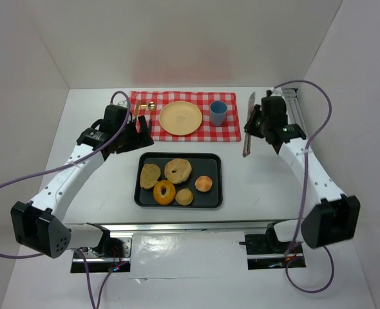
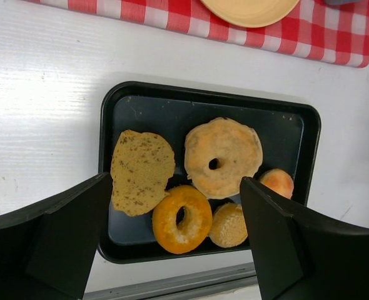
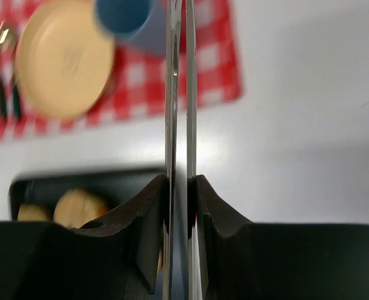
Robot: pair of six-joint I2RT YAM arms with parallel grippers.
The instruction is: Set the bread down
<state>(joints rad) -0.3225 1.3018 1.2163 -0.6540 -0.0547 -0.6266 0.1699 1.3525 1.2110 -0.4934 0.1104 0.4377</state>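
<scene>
A black tray (image 1: pixel 138 193) holds a flat bread slice (image 1: pixel 150 175), a pale bagel (image 1: pixel 178 170), an orange doughnut (image 1: pixel 164 192), a small bun (image 1: pixel 184 197) and a round roll (image 1: pixel 203 183). A yellow plate (image 1: pixel 180 118) lies on the red checked cloth (image 1: pixel 232 132). My left gripper (image 1: pixel 138 132) is open and empty between cloth and tray; in its wrist view (image 2: pixel 175 181) the fingers frame the bread slice (image 2: pixel 141 170) and doughnut (image 2: pixel 181 219) below. My right gripper (image 1: pixel 253 125) is shut on a pair of metal tongs, its two arms side by side in the right wrist view (image 3: pixel 179 94).
A blue cup (image 1: pixel 218 112) stands on the cloth right of the plate. Gold cutlery (image 1: pixel 150 106) lies on the cloth left of the plate. White walls close in the table on three sides. A metal rail (image 1: pixel 177 226) runs along the near edge.
</scene>
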